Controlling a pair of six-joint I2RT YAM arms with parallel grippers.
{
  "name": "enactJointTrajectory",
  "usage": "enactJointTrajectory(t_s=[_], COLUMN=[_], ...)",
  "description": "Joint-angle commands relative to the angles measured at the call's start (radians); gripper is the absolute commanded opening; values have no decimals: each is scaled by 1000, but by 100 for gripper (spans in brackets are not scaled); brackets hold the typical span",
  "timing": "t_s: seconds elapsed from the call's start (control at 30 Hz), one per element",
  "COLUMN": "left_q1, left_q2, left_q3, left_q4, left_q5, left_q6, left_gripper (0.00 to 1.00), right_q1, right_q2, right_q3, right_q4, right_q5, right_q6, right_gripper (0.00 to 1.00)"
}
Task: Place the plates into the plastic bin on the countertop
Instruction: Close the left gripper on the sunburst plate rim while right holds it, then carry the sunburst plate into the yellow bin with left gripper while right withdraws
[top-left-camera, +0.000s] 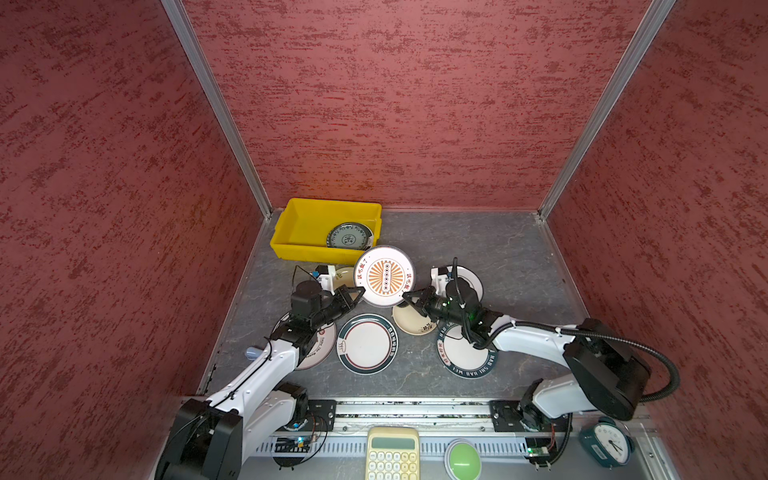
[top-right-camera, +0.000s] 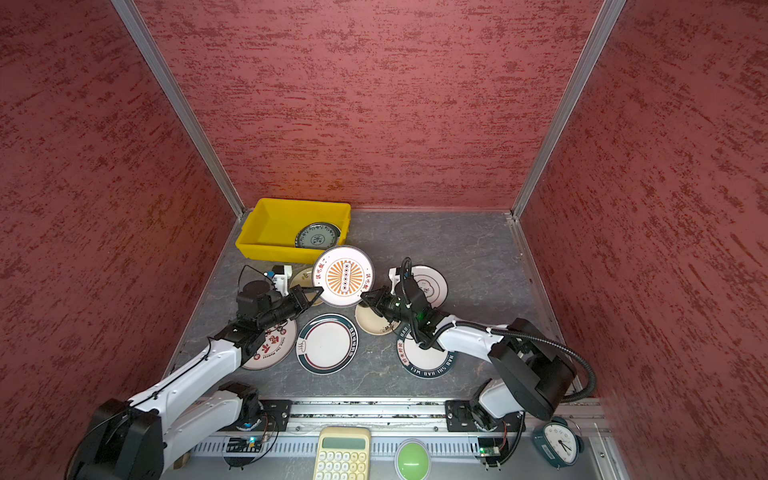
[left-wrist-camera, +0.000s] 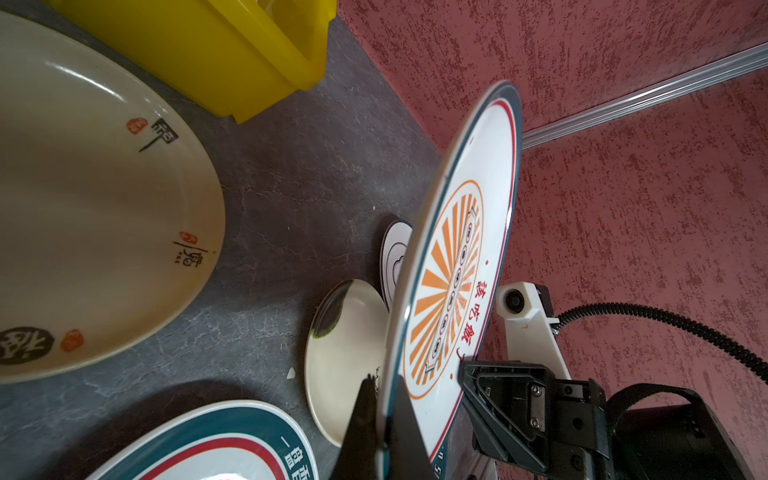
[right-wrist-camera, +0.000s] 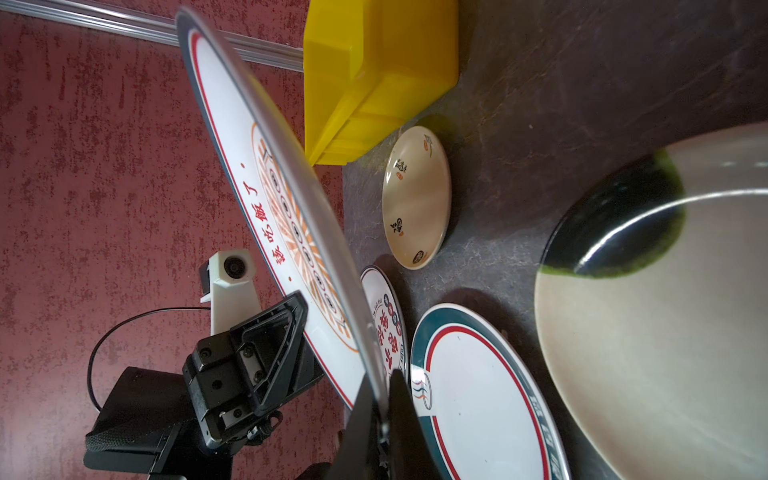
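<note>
Top views first. In both top views the big sunburst plate (top-left-camera: 384, 276) is up off the table (top-left-camera: 490, 245), tilted and caught between the two pincers. The left pincer (top-left-camera: 358, 296) is clamped on the rim on its side. The right pincer (top-left-camera: 409, 298) bites the opposite rim, so the plate hangs right between their tips.

In a top view the yellow bin (top-right-camera: 266, 247) sits just past the left pincer's tips, close to the plate's far edge. One small teal plate (top-right-camera: 318, 237) lies inside it. A cream plate (top-left-camera: 409, 326) lies flat under the right pincer. A green-rimmed plate (top-left-camera: 366, 344) lies on the table back from the tips, between the two arms.

Left wrist view: the left pincer (left-wrist-camera: 382, 388) is squeezed about as tight as it goes. The sunburst plate (left-wrist-camera: 457, 249) has its rim wedged between the two dark fingers (left-wrist-camera: 359, 419). Across the plate's face the right pincer (left-wrist-camera: 471, 374) touches the other rim. The bin (left-wrist-camera: 249, 54) is out beyond the tips.

Right wrist view: the right pincer (right-wrist-camera: 380, 399) is only a sliver apart, one finger on each side of the sunburst plate (right-wrist-camera: 232, 137) rim. It looks like a grasp, though I can't tell how hard it presses. The left pincer (right-wrist-camera: 297, 307) is at the plate's far side. The bin (right-wrist-camera: 374, 83) is beyond the tips, and the green-rimmed plate (right-wrist-camera: 478, 395) lies just beside the pincer.
</note>
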Motion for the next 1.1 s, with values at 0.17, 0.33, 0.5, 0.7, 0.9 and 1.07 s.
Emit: enactJointTrajectory(t_s=[0.17,0.33,0.5,0.7,0.9,1.07], left_q1=[-6,-6,-2,9,66,137], left_q2=[-85,-122,-139,-51,145,327], left_q3=[19,43,84,240,442,612], left_q4=[-96,-157,-205,-264,-269,-297], left_q5=[-79,-160,-256,-380,-379,-327], left_q6=[69,94,114,155,181,187], left_gripper=[0,0,0,0,0,0], right_q1=[1,-4,-4,-4,-5,-4], right_q2=[-28,-94,-229,-403,-549,-653], right_q3=[70,102,57,-41,-108,-192], right_q4=[9,-125,-265,-336,-382,-380], right_q5=[-27,-15,93,214,283,333], right_q6=[-72,-173,-263,-342,-402,-404], right_gripper=[70,86,93,98,99,99])
